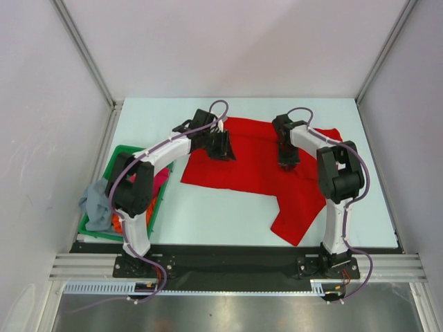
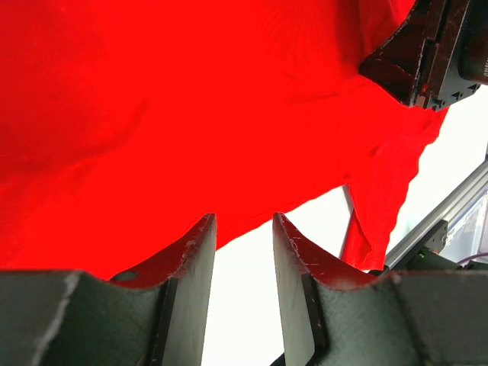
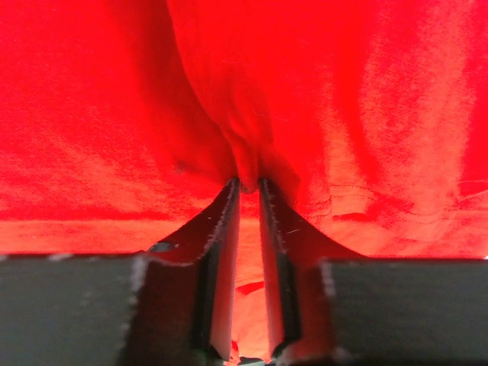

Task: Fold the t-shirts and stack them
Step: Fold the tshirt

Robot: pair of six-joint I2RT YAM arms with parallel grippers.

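Overhead view: even, diffuse light, faint soft shadows under the arms (image 1: 336, 173), sharp focus. Wrist views: red shirt (image 2: 191, 114) oversaturated, folds nearly lost; table (image 2: 465, 130) blown white at 3 o'clock; near fingers (image 3: 221, 229) dim, soft-edged, out of focus at 6 o'clock.

Obstacles: red t-shirt (image 1: 256, 162) covers table (image 1: 208, 214) centre to far-right, one flap reaching twd near edge. L arm (image 1: 163, 155) & R arm (image 1: 339, 173) both stretch over it. Green tray (image 1: 122, 149) w/ piled shirts (image 1: 97, 204) blocks left edge. Free: far-left corner, thin strip along far edge, near-middle betw tray & flap, right-edge strip.
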